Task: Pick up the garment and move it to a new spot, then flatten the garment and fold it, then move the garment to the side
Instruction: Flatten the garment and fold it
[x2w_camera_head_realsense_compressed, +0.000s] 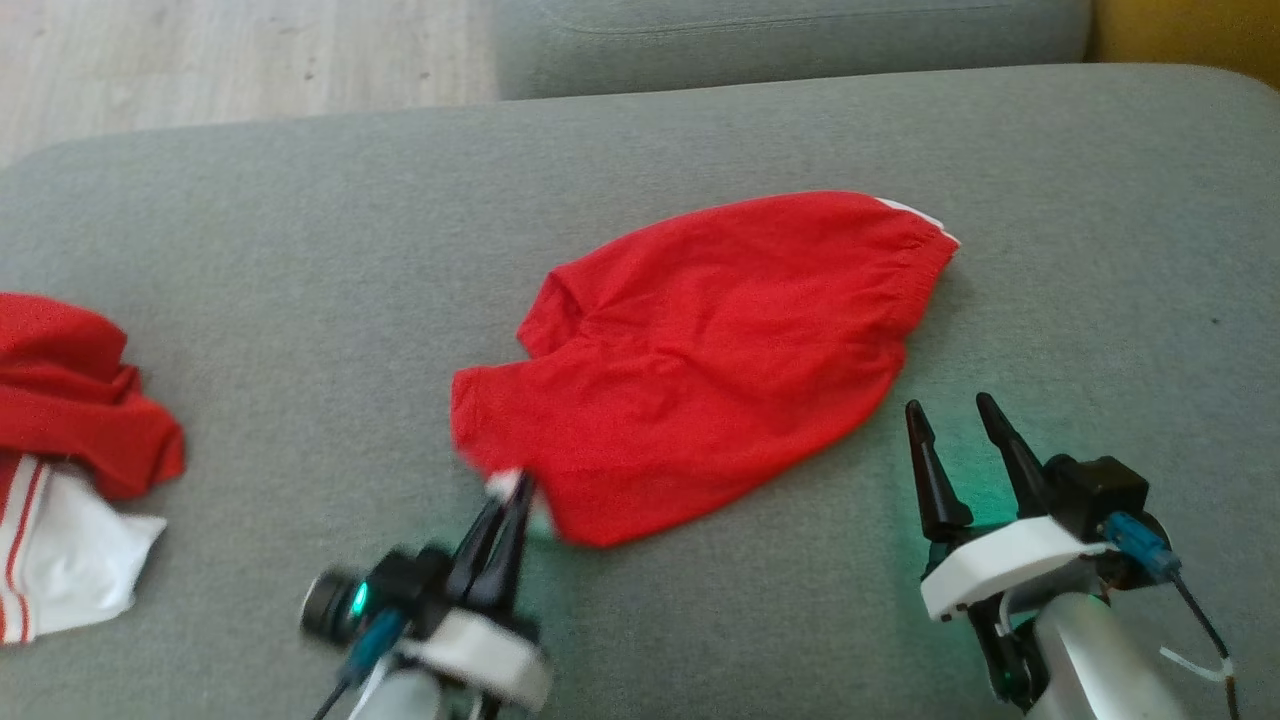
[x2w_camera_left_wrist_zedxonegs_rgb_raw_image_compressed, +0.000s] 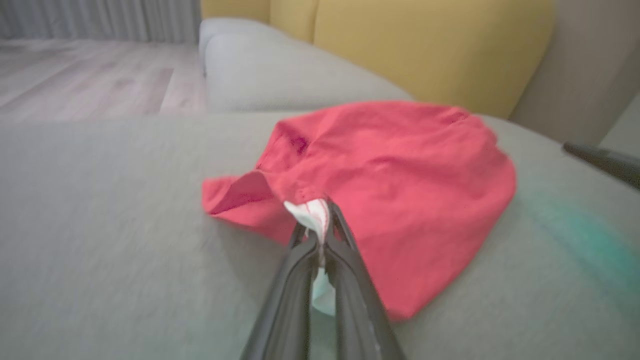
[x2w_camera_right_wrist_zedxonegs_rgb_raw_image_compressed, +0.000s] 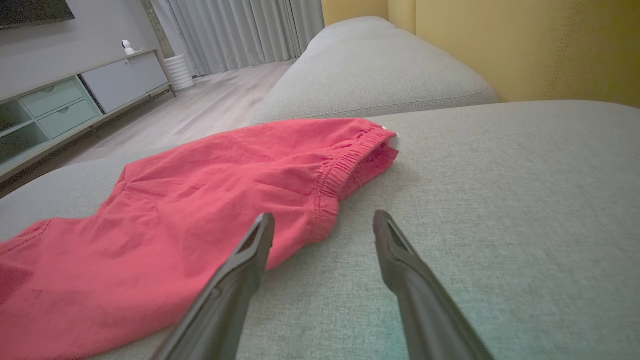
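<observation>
My left claw (x2w_camera_head_realsense_compressed: 514, 488) clenched on white-lined hem of red garment (x2w_camera_head_realsense_compressed: 700, 350), which spreads ahead of it on sofa cushion (x2w_camera_head_realsense_compressed: 250, 250). My right claw (x2w_camera_head_realsense_compressed: 948, 403) released, garment just left of it.

On cushion (x2w_camera_head_realsense_compressed: 300, 250): garment (x2w_camera_head_realsense_compressed: 700, 360) centre; clothes pile (x2w_camera_head_realsense_compressed: 70, 450) left (near edge)

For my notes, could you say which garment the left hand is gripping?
The spread red shorts at centre, by their hem; the crumpled red-and-white garment lies apart.
</observation>
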